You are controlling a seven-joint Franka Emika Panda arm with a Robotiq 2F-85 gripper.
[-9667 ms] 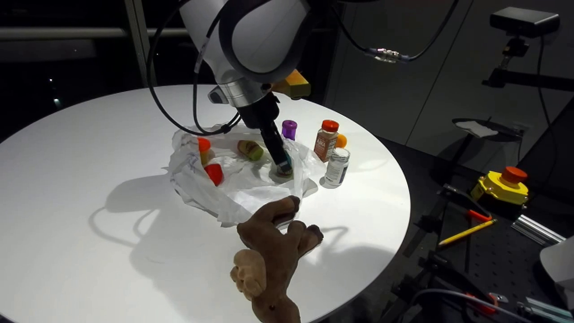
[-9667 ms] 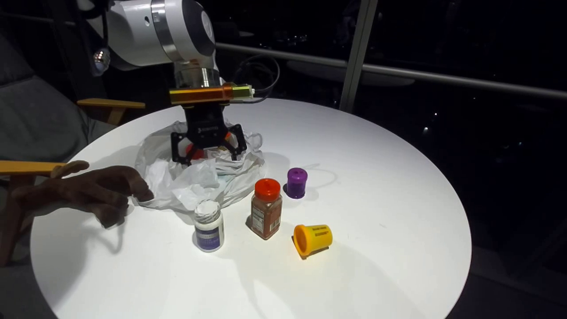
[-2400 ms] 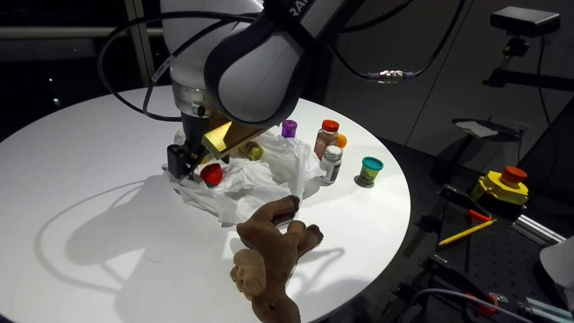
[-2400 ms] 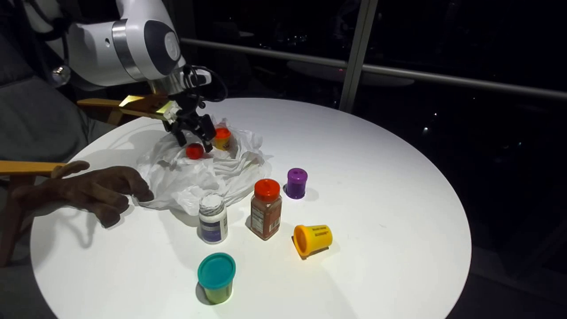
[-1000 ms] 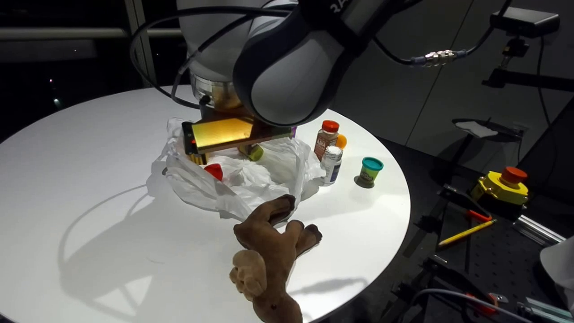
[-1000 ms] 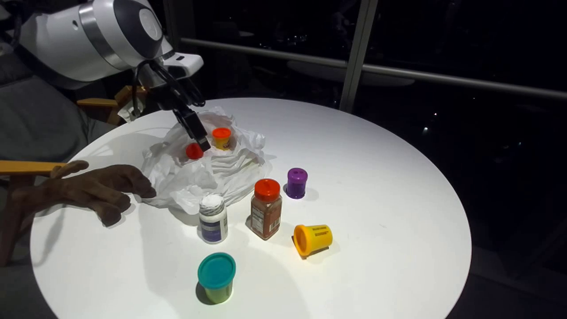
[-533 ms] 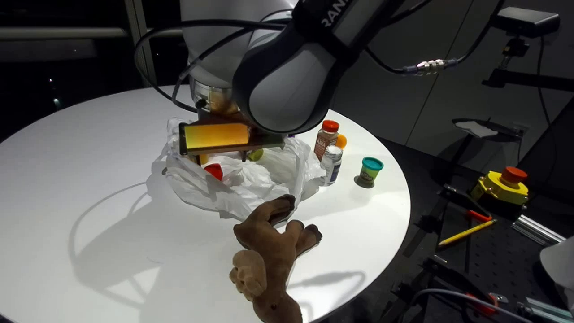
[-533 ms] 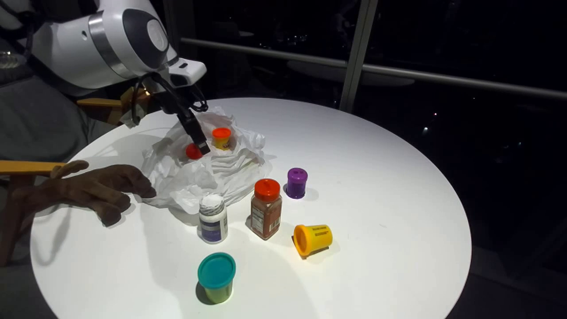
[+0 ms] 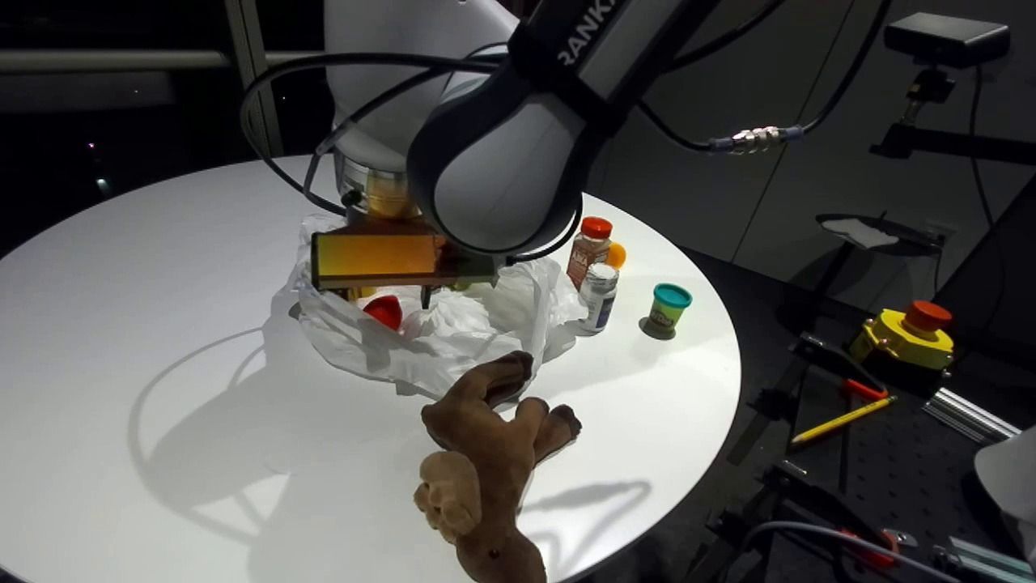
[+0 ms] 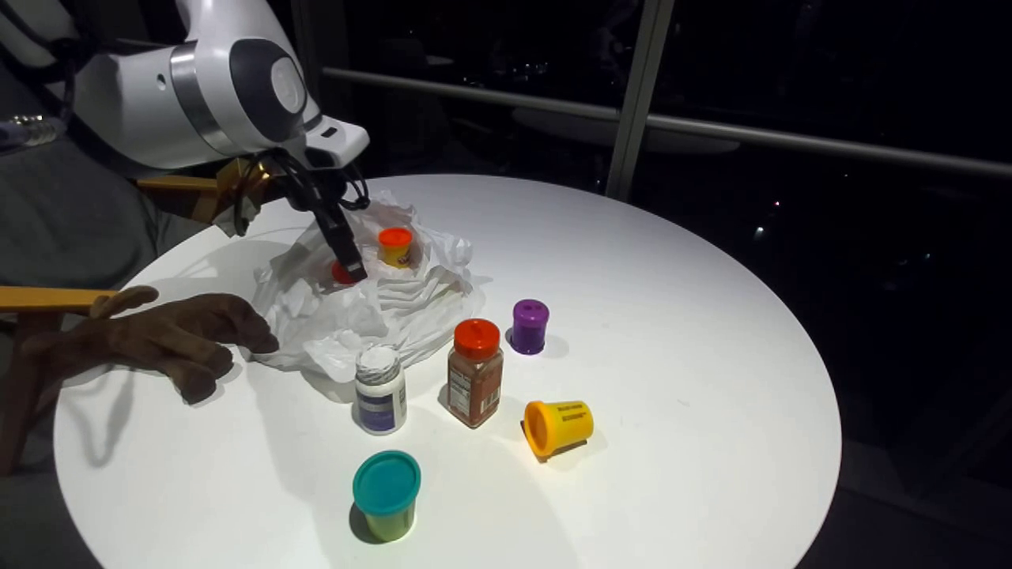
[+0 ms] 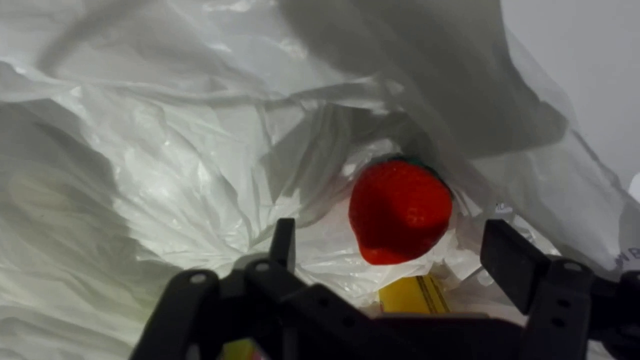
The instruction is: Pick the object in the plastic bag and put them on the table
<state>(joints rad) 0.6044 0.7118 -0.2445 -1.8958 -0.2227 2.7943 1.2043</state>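
A red strawberry-like toy (image 11: 400, 210) lies in the translucent whitish plastic bag (image 11: 170, 165). My gripper (image 11: 392, 250) is open, its fingers apart on either side of the toy's pointed end, neither touching it. In the bag too is a yellow jar with an orange cap (image 10: 395, 246), partly hidden behind the gripper in the wrist view. A sliver of another yellow-green jar (image 11: 239, 350) shows low in that view. On the white table (image 10: 672, 395) lies the brown plush toy (image 9: 494, 461). Near the front stands a green tub with a teal lid (image 9: 669, 308).
Also outside the bag are a white bottle (image 10: 380, 395), a red-capped spice jar (image 10: 475, 375), a purple jar (image 10: 530, 325) and a yellow cup on its side (image 10: 559, 427). The plush toy's legs reach the bag's edge. Cables (image 9: 283, 73) loop beside the arm.
The teal-lidded tub has gone from the bag to the table, and the white bottle has shifted slightly. Lately my gripper has turned and come down closer to the red toy.
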